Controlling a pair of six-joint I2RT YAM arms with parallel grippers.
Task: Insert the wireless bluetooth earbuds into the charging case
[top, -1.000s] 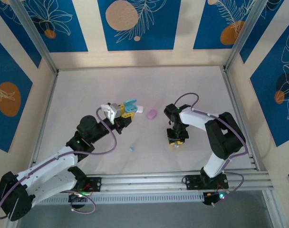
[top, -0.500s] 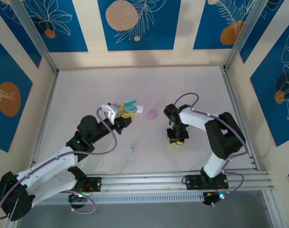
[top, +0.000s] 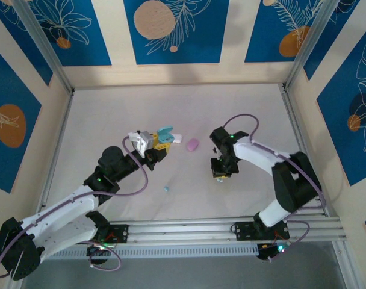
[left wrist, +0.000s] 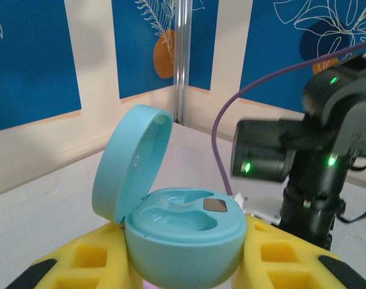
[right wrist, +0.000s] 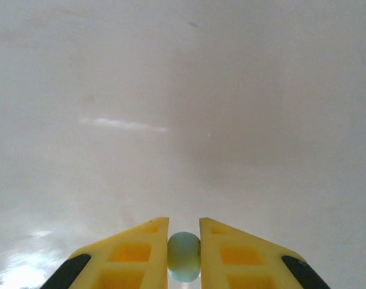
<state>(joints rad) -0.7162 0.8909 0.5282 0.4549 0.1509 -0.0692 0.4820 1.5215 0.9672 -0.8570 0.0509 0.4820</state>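
Note:
My left gripper is shut on a teal charging case, its yellow fingers pressed to both sides. The round lid stands open to the left, and the two moulded wells inside hold nothing. From above, that case sits left of centre in my left gripper. My right gripper points down at the table, shut on a small teal earbud pinched between its yellow fingers. From above, my right gripper is right of centre. A second teal earbud lies loose on the table.
A pink case lies shut on the table between the two grippers, with a white object just left of it, beside the teal case. In the left wrist view, the right arm stands close behind the case. Aluminium rails border the table.
My right gripper has closed onto the teal earbud, and the right arm's elbow has swung outward to the right. My left gripper and the case have not moved.

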